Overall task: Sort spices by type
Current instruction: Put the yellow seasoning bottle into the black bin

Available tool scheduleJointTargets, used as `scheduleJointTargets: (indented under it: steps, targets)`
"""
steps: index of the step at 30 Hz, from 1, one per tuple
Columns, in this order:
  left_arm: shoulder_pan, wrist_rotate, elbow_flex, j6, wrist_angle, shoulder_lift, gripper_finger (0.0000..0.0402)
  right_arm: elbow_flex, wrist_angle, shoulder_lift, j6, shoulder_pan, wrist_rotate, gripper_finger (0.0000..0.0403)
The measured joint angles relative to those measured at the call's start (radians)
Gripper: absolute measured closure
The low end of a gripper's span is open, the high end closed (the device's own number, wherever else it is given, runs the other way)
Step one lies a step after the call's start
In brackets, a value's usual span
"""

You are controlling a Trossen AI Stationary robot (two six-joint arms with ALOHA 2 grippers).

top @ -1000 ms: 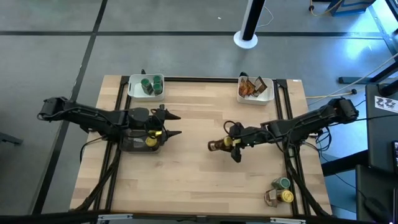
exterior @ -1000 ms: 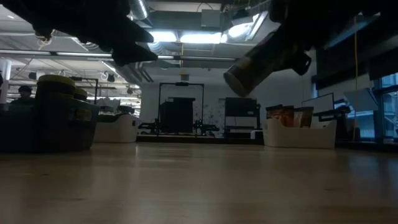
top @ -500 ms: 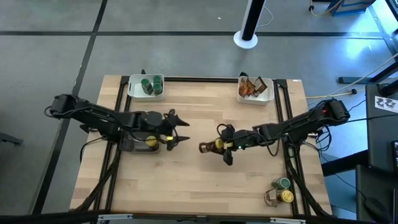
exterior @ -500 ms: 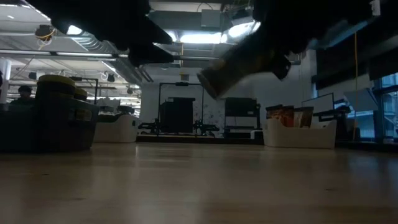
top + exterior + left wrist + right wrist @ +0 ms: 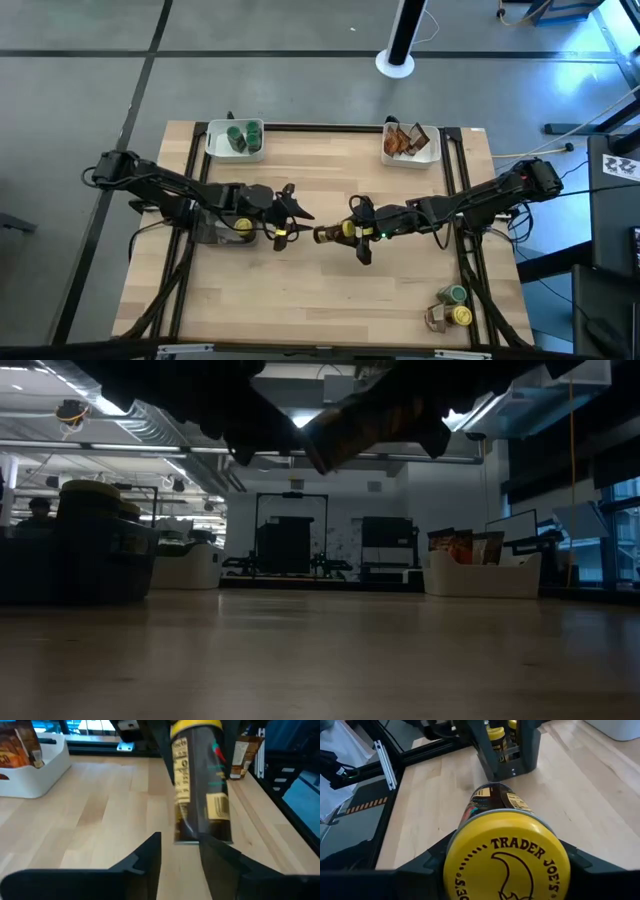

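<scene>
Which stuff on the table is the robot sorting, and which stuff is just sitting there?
Being sorted:
yellow-lid jar held by the right gripper, left gripper reaching for its base
green-lid jars
brown-orange packets
jars at the table corner

Just sitting there:
white trays
dark tray

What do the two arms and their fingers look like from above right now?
Both the left arm and right arm are dark, slim, jointed links with thin cables trailing near their bases. The fingers are flat, black and tapered. A small yellow-green spot shows at each wrist.
</scene>
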Motion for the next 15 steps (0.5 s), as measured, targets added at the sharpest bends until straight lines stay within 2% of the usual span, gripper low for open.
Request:
scheduleJointTargets:
  steps: [7, 15]
  targets:
    - [0.0, 0.004, 0.0, -0.001, 0.054, 0.045, 0.031, -0.002, 0.0, 0.0, -0.024, 0.0, 0.038, 0.0187]
    - [0.004, 0.049, 0.0, 0.003, 0.086, 0.069, 0.0316, -0.002, 0.035, 0.0, -0.049, 0.0, 0.05, 0.0187]
